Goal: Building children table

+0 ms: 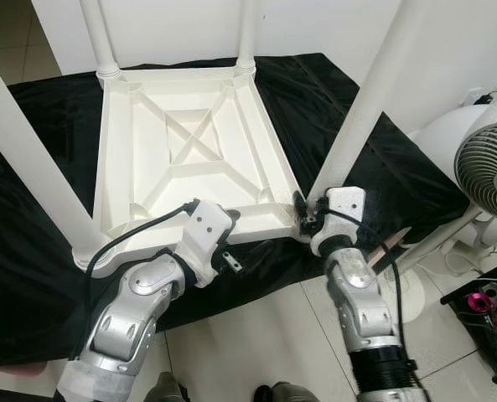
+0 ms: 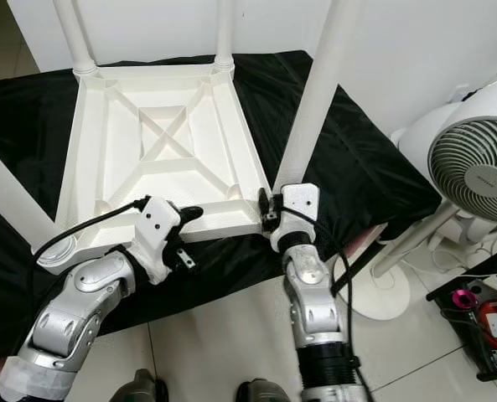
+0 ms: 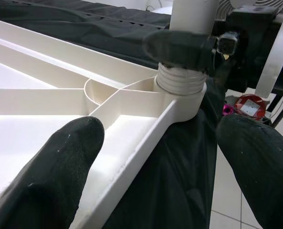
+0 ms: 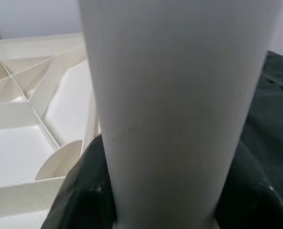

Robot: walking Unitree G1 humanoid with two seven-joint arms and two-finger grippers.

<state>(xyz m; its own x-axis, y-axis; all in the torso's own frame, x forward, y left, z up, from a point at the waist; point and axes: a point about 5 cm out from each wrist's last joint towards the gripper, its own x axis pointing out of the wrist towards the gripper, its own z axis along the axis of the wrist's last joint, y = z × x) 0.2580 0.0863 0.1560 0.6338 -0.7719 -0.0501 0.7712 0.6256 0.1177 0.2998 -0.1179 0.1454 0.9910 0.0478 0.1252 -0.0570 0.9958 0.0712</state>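
Note:
A white plastic table [image 1: 189, 142] lies upside down on a black cloth [image 1: 349, 100], with its legs pointing up. My right gripper [image 1: 302, 213] is shut on the near-right leg [image 1: 374, 92] just above its threaded socket. In the right wrist view the leg [image 4: 179, 95] stands between the dark fingers [image 4: 79, 191]. My left gripper [image 1: 231, 239] is open and straddles the table's near rim [image 3: 146, 143]. One finger [image 3: 50, 176] rests over the inside of the frame and the other hangs outside it. The leg's screw collar [image 3: 182, 83] lies just ahead.
Three more legs stand at the near-left [image 1: 30, 159], far-left [image 1: 100, 38] and far-right [image 1: 247, 33] corners. A white fan [image 1: 491, 167] and its round base [image 1: 407, 293] stand close on the right. A bin with red items [image 1: 491, 314] sits on the tiled floor.

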